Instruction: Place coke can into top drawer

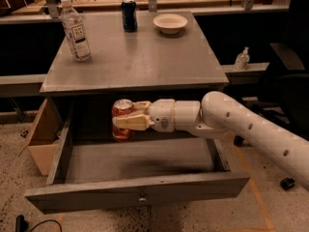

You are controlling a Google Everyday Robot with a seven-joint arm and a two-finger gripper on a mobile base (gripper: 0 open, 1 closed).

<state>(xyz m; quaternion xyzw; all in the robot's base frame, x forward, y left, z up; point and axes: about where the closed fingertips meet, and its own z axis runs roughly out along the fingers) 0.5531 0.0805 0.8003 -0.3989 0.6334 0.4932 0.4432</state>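
The coke can is glossy red aluminium with a duller silver top. It is clasped by the cream, matt plastic jaws of the gripper, which hangs over the open top drawer, just below the desk's front edge. The arm behind is smooth white plastic with a soft sheen. The drawer looks like matt grey painted board, and its knob is small bright metal. The desk top is matt grey and faintly scuffed. On it stand a clear, shiny plastic bottle with a paper-like label, a glossy dark blue can and a smooth pale bowl. Left of the drawer is plain brown cardboard
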